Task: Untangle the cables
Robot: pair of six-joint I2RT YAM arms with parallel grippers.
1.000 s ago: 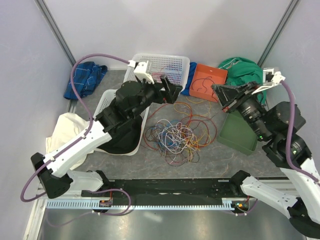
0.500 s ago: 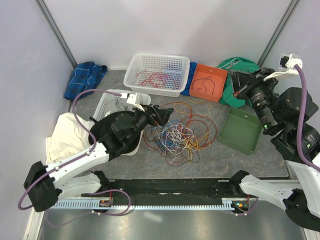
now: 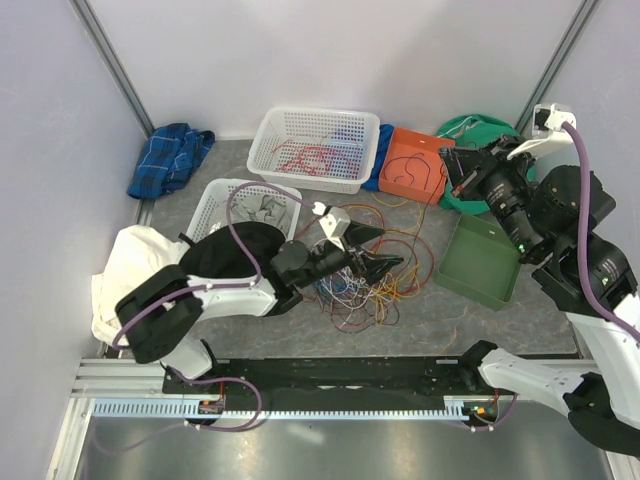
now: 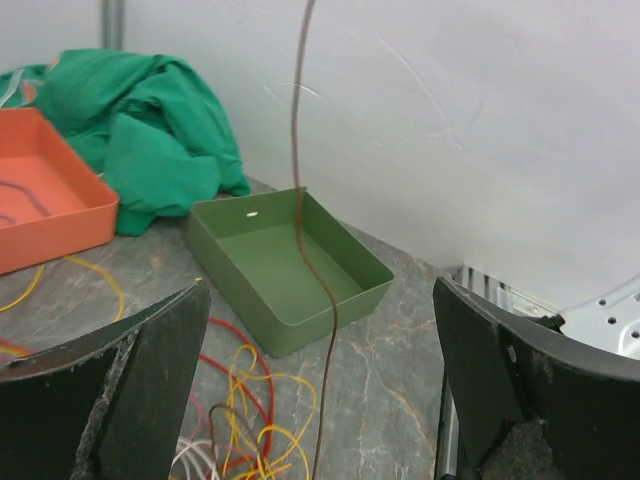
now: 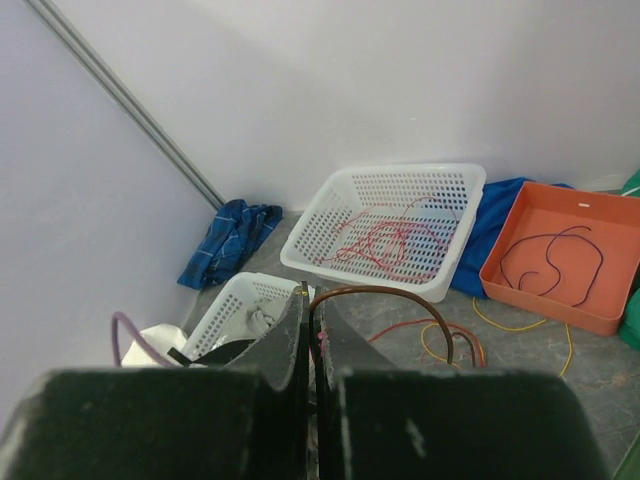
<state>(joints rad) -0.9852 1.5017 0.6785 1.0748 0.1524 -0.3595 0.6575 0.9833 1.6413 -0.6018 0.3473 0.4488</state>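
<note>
Brown cable [image 5: 380,290] clamped in my closed right gripper [image 5: 308,296], two o'clock of the tangle [image 3: 350,305] mid-table. My left gripper [image 4: 320,295] gapes wide and empty, the cable hanging between its fingers. I'd grab low, then part the arms slowly.

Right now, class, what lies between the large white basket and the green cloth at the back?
The orange tray, with the edge of a blue cloth between it and the white basket; the top view shows this.
</note>
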